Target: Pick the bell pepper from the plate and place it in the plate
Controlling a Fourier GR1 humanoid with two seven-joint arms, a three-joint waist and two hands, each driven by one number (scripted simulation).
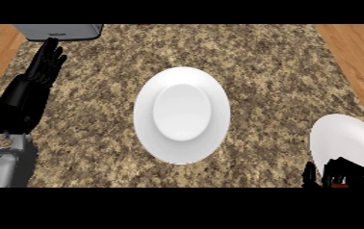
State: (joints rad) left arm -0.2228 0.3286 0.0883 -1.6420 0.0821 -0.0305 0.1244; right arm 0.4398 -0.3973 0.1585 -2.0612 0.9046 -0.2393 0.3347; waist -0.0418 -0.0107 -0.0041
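Observation:
A white plate (158,122) lies in the middle of the speckled counter with nothing on it. A second white plate (338,139) shows partly at the right edge. At its near rim my right hand (332,175) comes in from the lower edge, fingers curled downward. Only a small red sliver of the bell pepper (341,185) shows under those fingers; the rest is hidden by the hand. My left hand (32,88) rests open at the left edge, fingers pointing up, far from both plates.
A grey appliance (60,31) stands at the back left corner, just beyond my left fingertips. Wooden floor (344,45) shows past the counter's right and left edges.

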